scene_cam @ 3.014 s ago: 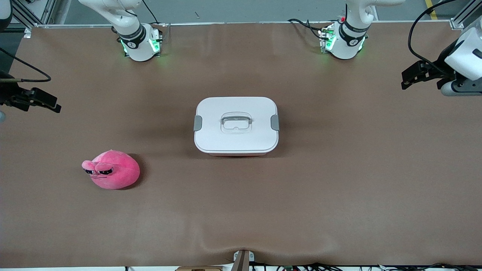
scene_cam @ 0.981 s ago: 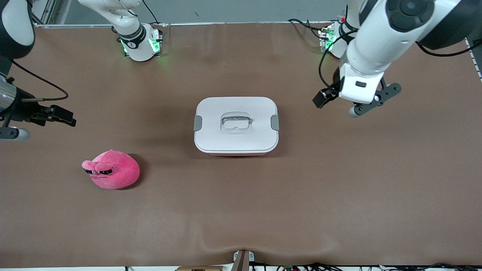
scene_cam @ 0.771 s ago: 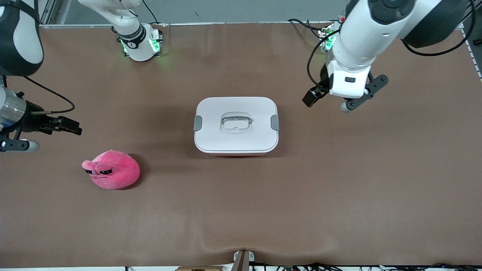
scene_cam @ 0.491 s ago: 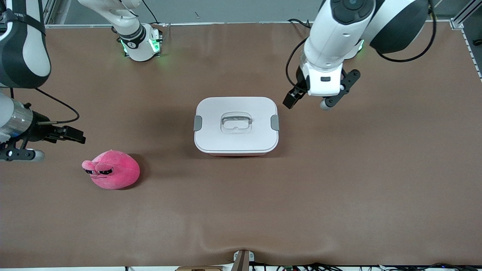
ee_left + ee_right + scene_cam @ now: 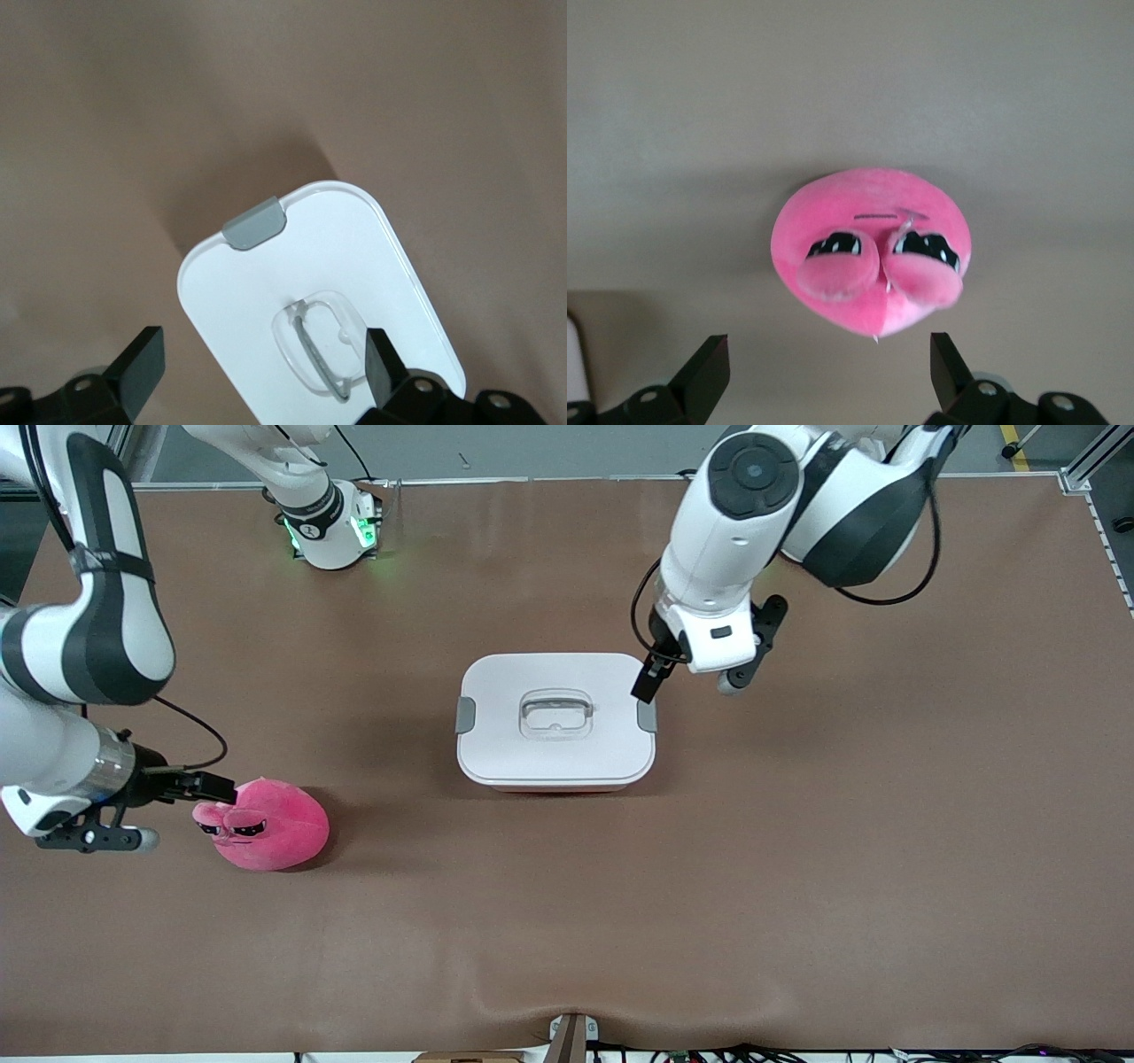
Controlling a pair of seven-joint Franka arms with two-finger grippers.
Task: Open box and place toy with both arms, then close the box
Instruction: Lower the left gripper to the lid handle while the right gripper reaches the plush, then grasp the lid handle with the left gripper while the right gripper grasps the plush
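The box (image 5: 505, 691) sits shut at the table's middle: a white lid with two grey side clips (image 5: 648, 715) and a clear recessed handle (image 5: 555, 716). My left gripper (image 5: 645, 680) is open and hovers over the clip at the left arm's end of the box. In the left wrist view the lid (image 5: 354, 257), a grey clip (image 5: 255, 221) and the handle (image 5: 323, 350) lie between the open left gripper's (image 5: 261, 367) fingers. The hot-pink toy (image 5: 266, 835) lies nearer the front camera, toward the right arm's end. My right gripper (image 5: 208, 786) is open beside its face. The right wrist view shows the toy (image 5: 873, 248) just ahead of that open gripper (image 5: 828, 370).
The brown table mat (image 5: 797, 868) spreads all around. The right arm's base (image 5: 332, 531) with green lights stands at the table's robot edge. A small mount (image 5: 570, 1036) sits at the middle of the edge nearest the front camera.
Both arms swung in from the table's ends. The left gripper came over the box's clip. The right gripper moved toward the front camera and arrived beside the toy. Box and toy have not moved.
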